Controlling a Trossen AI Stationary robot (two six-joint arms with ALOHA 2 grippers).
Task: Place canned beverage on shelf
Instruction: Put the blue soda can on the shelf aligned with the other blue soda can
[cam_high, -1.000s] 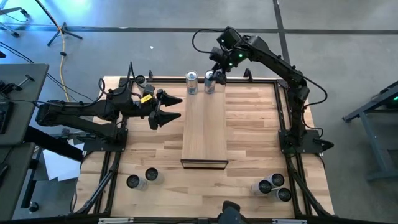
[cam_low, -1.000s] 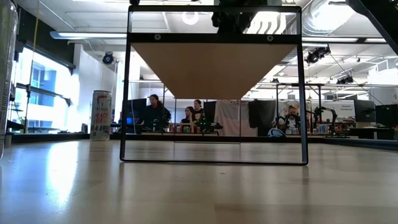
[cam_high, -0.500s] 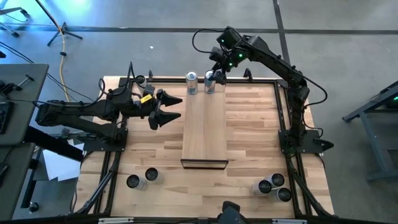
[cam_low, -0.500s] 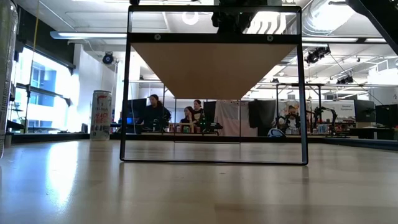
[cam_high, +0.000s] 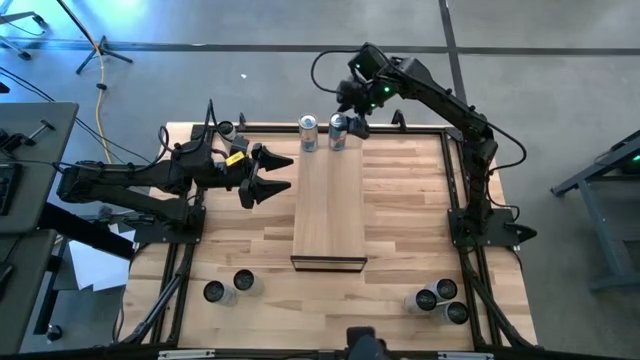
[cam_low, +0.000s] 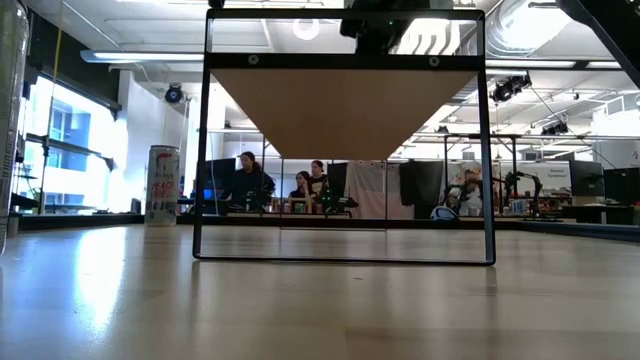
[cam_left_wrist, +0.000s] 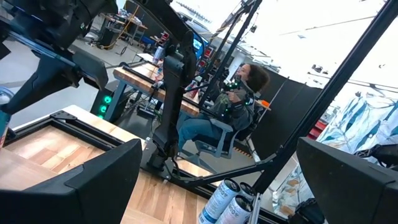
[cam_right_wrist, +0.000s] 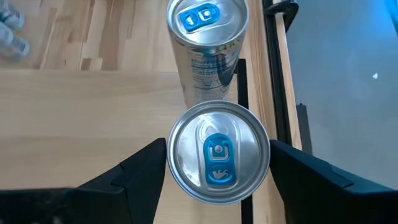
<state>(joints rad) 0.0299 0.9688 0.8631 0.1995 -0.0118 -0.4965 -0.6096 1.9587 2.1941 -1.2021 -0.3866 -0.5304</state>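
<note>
The shelf (cam_high: 330, 205) is a long light-wood platform running from the table's far side to a little past its middle. Two silver cans stand upright on its far end, one (cam_high: 309, 133) left of the other (cam_high: 338, 131). My right gripper (cam_high: 350, 108) grips the right can (cam_right_wrist: 217, 152), with one finger on each side of the can's top. The other can (cam_right_wrist: 207, 37) stands just left of it. My left gripper (cam_high: 278, 172) is open and empty, left of the shelf.
Two cans (cam_high: 230, 287) stand near the table's near-left corner and three (cam_high: 440, 297) near its near-right corner. A black frame rail (cam_high: 400, 128) runs along the far edge behind the shelf. In the low view the shelf (cam_low: 340, 105) stands raised on a black frame, and people sit in the room beyond.
My right gripper has turned a little at the right can. The can stays upright on the shelf's far end.
</note>
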